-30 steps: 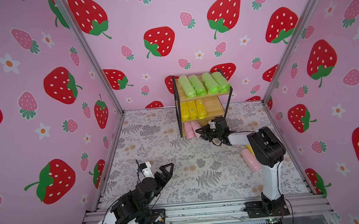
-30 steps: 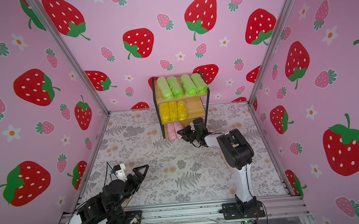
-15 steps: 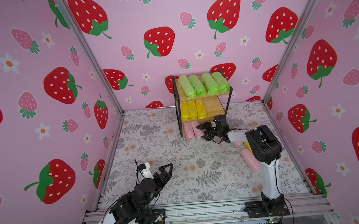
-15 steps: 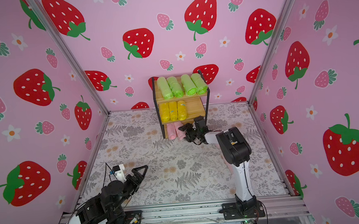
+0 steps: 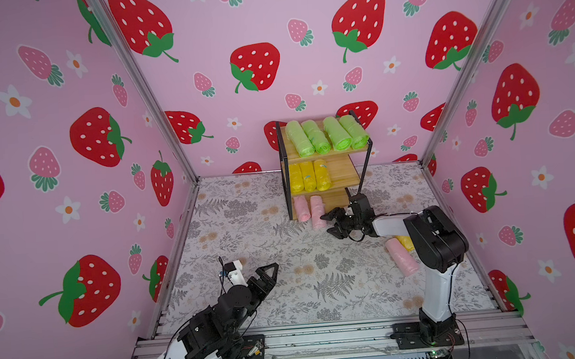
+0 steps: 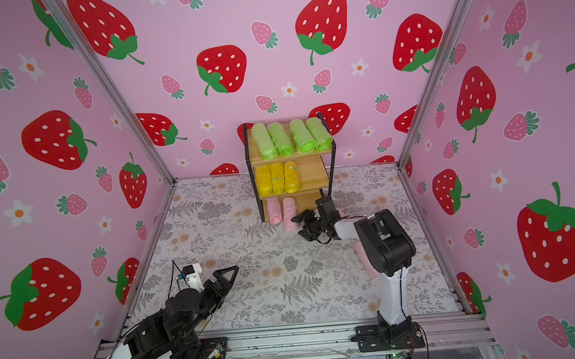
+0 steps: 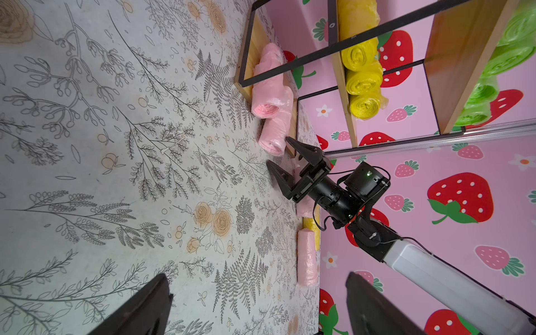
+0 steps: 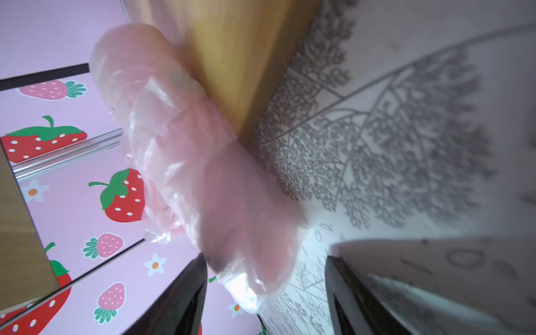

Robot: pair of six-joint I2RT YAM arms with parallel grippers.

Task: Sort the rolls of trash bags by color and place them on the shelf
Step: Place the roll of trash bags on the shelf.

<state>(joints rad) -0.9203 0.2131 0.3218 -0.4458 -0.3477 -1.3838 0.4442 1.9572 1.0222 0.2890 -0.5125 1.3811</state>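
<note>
Left gripper (image 5: 266, 273) is idling over the table (image 5: 283, 243), jaws wide, empty. Loose pink roll (image 5: 401, 257) and yellow roll (image 5: 406, 242) are lying beside the right arm (image 5: 435, 239), unsorted. Right gripper (image 5: 327, 224), jaws parted, empty, is facing a pink roll (image 5: 317, 213) overhanging the shelf's (image 5: 344, 169) bottom board. Greens (image 5: 326, 137) are filling the top, yellows (image 5: 296, 179) the middle, one colour per tier; their stickers (image 5: 324, 166) are proving unreadable.

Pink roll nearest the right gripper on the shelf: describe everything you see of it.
The pink roll is a pale, crinkly plastic cylinder lying on its side, back end on the shelf's bottom board, front end over the mat, beside another pink roll. The right gripper's open fingers are near its tip.
</note>
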